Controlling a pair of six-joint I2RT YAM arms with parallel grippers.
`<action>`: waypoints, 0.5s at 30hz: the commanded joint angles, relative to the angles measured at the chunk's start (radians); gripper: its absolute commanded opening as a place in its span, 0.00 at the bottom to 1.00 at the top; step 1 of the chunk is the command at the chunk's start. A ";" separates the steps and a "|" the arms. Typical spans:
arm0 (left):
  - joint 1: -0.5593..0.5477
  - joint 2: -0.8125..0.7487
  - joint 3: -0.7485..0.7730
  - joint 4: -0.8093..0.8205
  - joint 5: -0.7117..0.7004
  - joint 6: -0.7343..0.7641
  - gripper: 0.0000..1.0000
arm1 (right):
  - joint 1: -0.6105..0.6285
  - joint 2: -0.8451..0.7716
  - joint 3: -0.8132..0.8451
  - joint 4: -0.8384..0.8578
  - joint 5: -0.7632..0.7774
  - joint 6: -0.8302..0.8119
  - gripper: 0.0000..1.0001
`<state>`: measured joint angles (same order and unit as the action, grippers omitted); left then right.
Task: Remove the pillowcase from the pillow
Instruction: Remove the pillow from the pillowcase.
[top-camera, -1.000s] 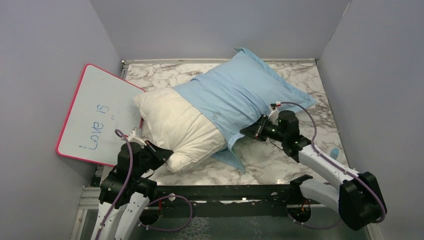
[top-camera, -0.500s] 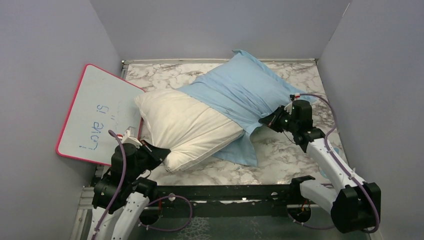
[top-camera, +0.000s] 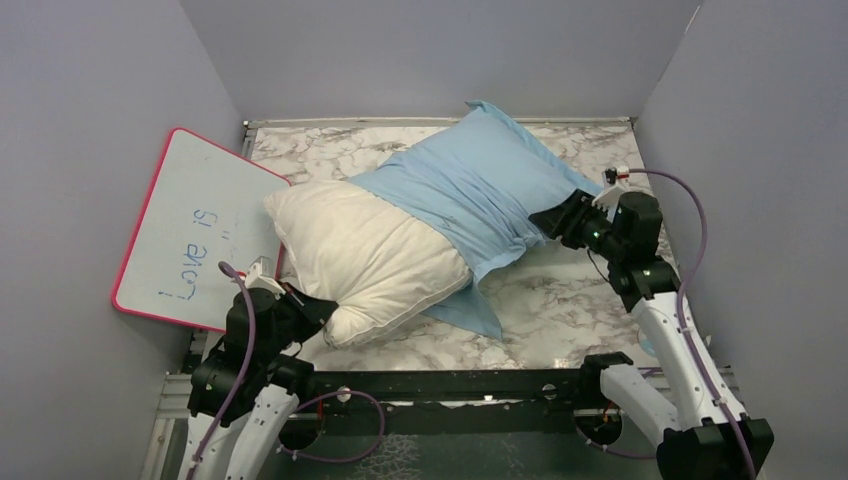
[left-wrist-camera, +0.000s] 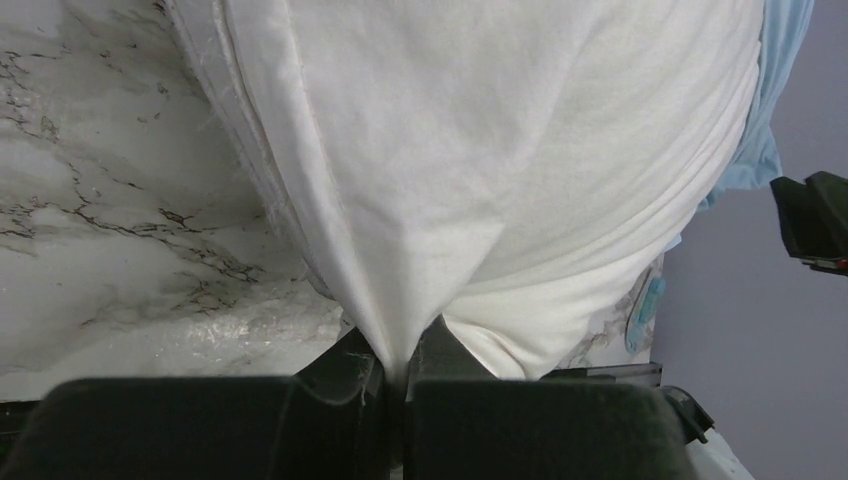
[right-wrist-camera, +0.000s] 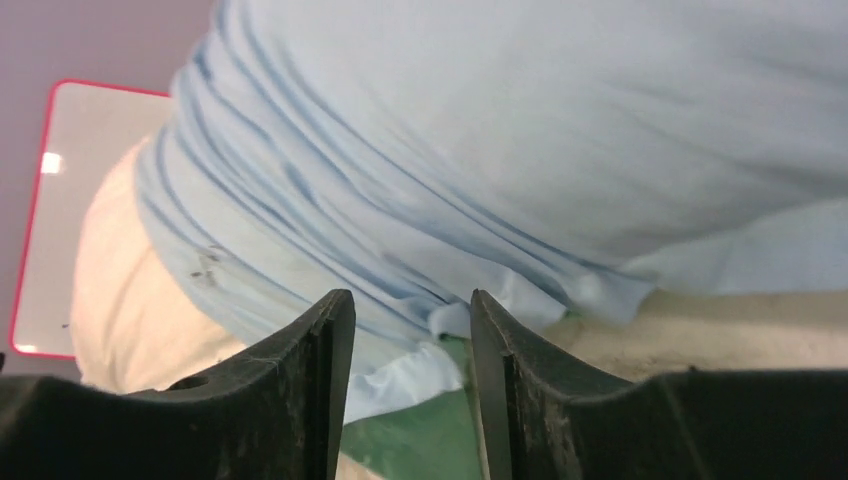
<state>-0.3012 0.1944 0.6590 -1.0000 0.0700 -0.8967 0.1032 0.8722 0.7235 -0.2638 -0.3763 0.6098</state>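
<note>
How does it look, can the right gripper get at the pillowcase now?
Probably yes: the open right gripper faces the pillowcase closely, nothing between them, while the left gripper holds the pillow by a corner.

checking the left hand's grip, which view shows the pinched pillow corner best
The left wrist view: the left hand is shut on a pinch of the pillow, seen close. Top external shows the pillow's bare half, but the hand covers that corner. Right wrist shows only a cream edge beside the pillowcase.

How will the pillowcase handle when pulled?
Likely floppy: the pillowcase creases and drapes over the pillow, a loose flap on the table. Probably bunches where gripped rather than sliding whole. Left gripper pinches the pillow, so that should stay put.
</note>
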 joint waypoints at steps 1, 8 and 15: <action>0.010 -0.013 -0.006 0.064 -0.071 0.032 0.00 | -0.002 -0.011 0.078 0.029 -0.159 -0.064 0.54; 0.010 -0.033 -0.018 0.064 -0.031 0.030 0.00 | 0.079 0.174 0.215 0.094 -0.283 -0.075 0.57; 0.010 -0.047 -0.012 0.059 0.010 0.033 0.00 | 0.382 0.515 0.621 -0.086 -0.038 -0.253 0.55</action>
<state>-0.3012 0.1635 0.6365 -0.9909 0.0742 -0.8928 0.3813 1.2518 1.1442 -0.2459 -0.5522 0.4839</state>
